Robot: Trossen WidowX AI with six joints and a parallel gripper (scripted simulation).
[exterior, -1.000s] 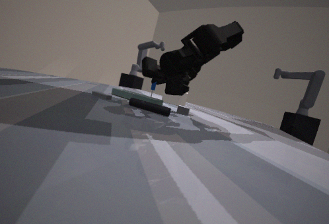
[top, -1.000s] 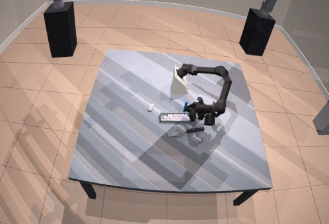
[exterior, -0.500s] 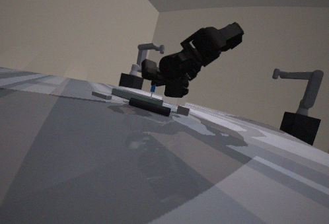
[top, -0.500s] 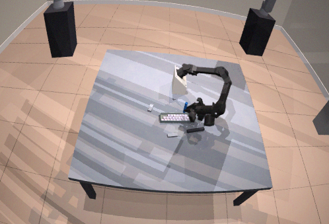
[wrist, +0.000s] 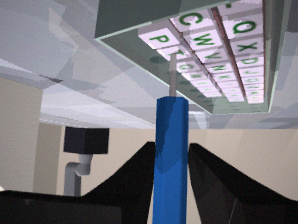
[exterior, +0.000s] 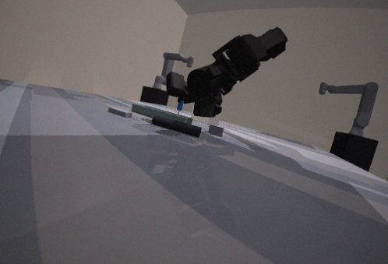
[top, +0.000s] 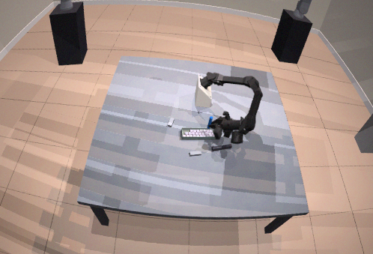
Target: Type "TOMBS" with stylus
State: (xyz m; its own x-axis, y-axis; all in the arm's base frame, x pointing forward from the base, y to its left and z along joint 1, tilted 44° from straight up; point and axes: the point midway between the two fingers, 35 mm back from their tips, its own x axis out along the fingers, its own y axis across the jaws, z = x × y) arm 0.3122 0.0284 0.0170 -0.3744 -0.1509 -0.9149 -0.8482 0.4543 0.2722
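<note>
The stylus [top: 210, 121] [exterior: 180, 106] [wrist: 171, 125] has a blue body and a thin pale tip. My gripper [top: 213, 124] [exterior: 181, 100] [wrist: 171, 149] is shut on the blue body, with one black finger on each side. The keyboard [top: 198, 133] [exterior: 156, 113] [wrist: 117, 22] is a green tray with pale pink keys and green letters. In the wrist view the stylus tip is at the T key [wrist: 179, 49], covering part of its letter, beside the P key [wrist: 159, 38]. Whether the key is pressed down cannot be told. The arm hides the keyboard's right end in the top view.
A black bar [top: 222, 147] [exterior: 177, 126] lies close to the keyboard, below the arm. One small white block [top: 195, 153] lies near it, and another white block [top: 171, 122] lies left of the keyboard. A cream wedge-shaped stand [top: 203, 97] is behind the keyboard.
</note>
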